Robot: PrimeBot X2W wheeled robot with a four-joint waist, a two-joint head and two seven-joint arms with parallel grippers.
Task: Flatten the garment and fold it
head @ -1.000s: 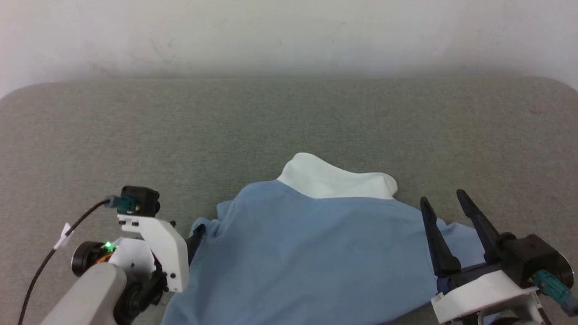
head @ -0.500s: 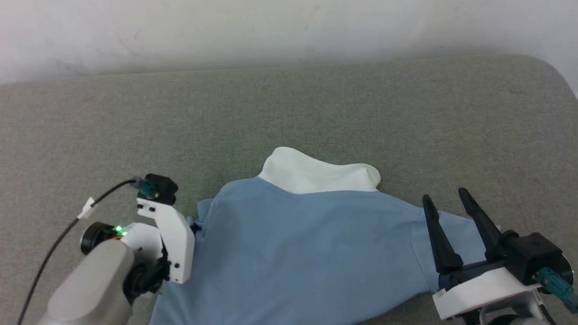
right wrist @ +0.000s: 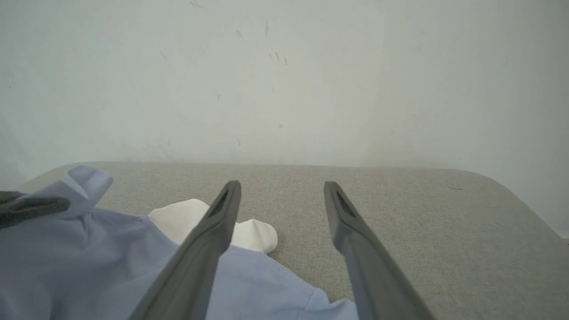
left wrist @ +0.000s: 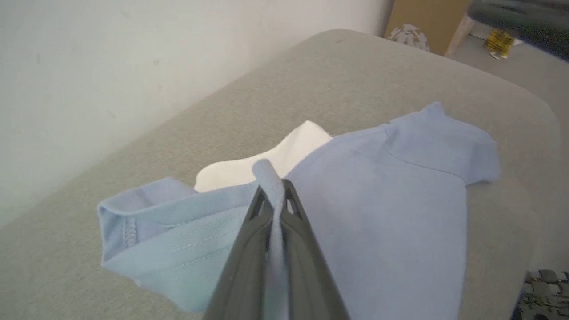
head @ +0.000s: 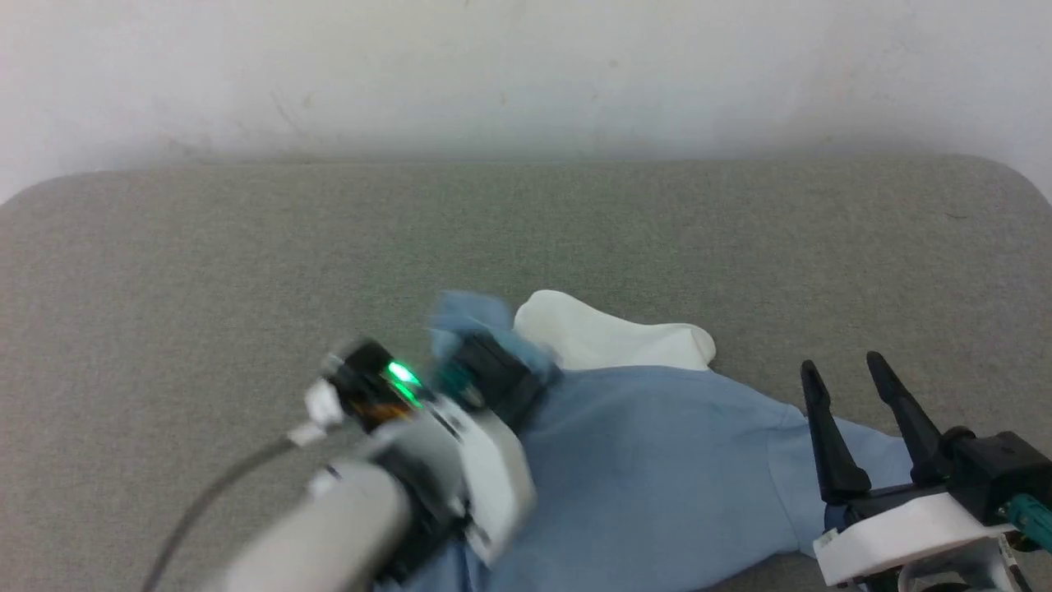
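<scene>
The garment [head: 657, 460], a light blue shirt with a white collar band [head: 608, 339], lies on the grey padded surface in the head view. My left gripper [left wrist: 272, 195] is shut on a fold of the garment's blue cloth [left wrist: 400, 186] and holds that sleeve edge lifted; in the head view the blurred left arm [head: 444, 444] sits over the shirt's left part. My right gripper [head: 846, 374] stands open at the lower right, above the right sleeve, fingers [right wrist: 222, 213] apart with nothing between them. The garment [right wrist: 89, 249] and collar [right wrist: 186, 220] show low left in the right wrist view.
The grey padded surface [head: 246, 247] stretches wide to the left and back, ending at a white wall [head: 526, 74]. In the left wrist view a cardboard box [left wrist: 426, 18] and floor clutter lie beyond the surface's far edge.
My left arm has swung right and up over the shirt, carrying the pinched left sleeve toward the collar. The head camera shifted. The right gripper stays open in place.
</scene>
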